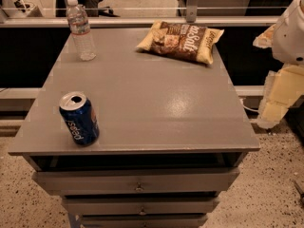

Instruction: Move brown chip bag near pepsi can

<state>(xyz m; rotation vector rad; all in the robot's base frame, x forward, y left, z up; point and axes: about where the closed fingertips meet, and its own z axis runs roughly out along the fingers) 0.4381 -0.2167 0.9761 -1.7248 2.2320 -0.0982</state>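
The brown chip bag (180, 41) lies flat at the far right of the grey cabinet top (156, 103); it is dark brown with cream edges and white lettering. The pepsi can (79, 118) stands at the near left corner, dark blue with a silver top, upright. My gripper (278, 96) hangs off the cabinet's right side, below the white arm (290, 30). It is higher than the top and out past its right edge, well right of the bag and far from the can. It holds nothing that I can see.
A clear plastic water bottle (80, 30) stands upright at the far left corner. Drawers (137, 180) sit below the top's front edge. A rail (142, 22) runs behind the cabinet. Speckled floor lies at both sides.
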